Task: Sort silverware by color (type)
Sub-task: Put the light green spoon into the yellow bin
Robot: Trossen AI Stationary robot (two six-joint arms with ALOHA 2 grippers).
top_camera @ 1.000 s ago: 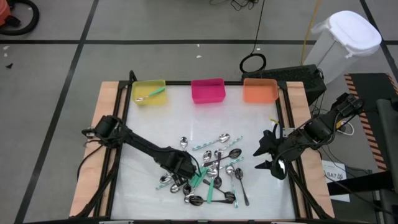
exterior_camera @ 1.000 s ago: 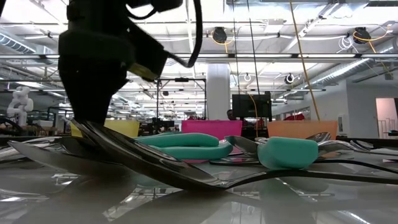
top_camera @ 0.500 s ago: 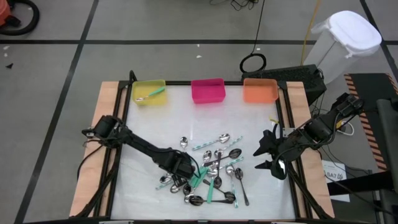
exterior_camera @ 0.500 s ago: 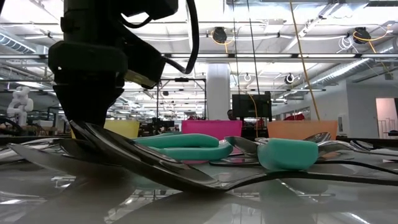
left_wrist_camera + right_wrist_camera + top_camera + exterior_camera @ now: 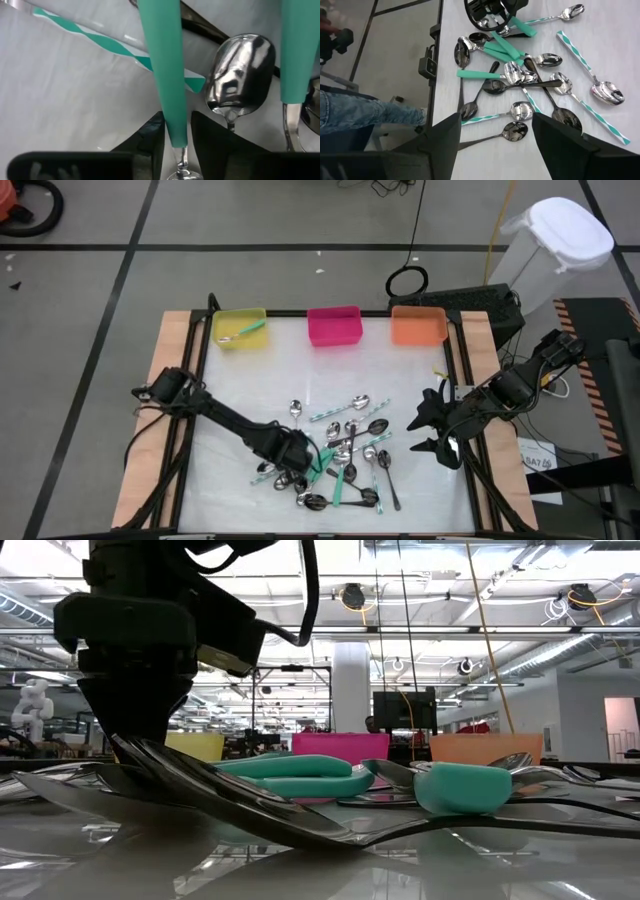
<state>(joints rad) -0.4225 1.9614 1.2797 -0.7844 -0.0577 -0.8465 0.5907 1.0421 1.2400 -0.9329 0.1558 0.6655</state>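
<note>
**Inspector A:** Surface first. The worktop (image 5: 300, 370) is a white sheet in a dark frame, with pale wood strips down both sides. It is glossy; the low view shows the spoons mirrored in it.

**Inspector B:** Room?

**Inspector A:** Grey floor with dark lines, a white lidded bin (image 5: 550, 250) beyond the worktop's far right corner. The low view looks into an open hall with ceiling lights. A person's jeans leg (image 5: 355, 107) shows beside the worktop.

**Inspector B:** Any writing?

**Inspector A:** None I can read.

**Inspector B:** Taking the pink bin (image 5: 334, 326) as landmark?

**Inspector A:** Yellow bin (image 5: 240, 328) to its left, holding one teal spoon; orange bin (image 5: 418, 325) to its right. The spoons (image 5: 345, 455) lie heaped on the near half, straight out from the pink bin.

**Inspector B:** Tools?

**Inspector A:** Left tool (image 5: 298, 455) is down at the heap's left edge, fingers (image 5: 150, 135) narrowed either side of a teal handle (image 5: 162, 65); whether they press it, I cannot tell. Right tool (image 5: 432, 430), spread wide, hangs right of the heap.
</note>
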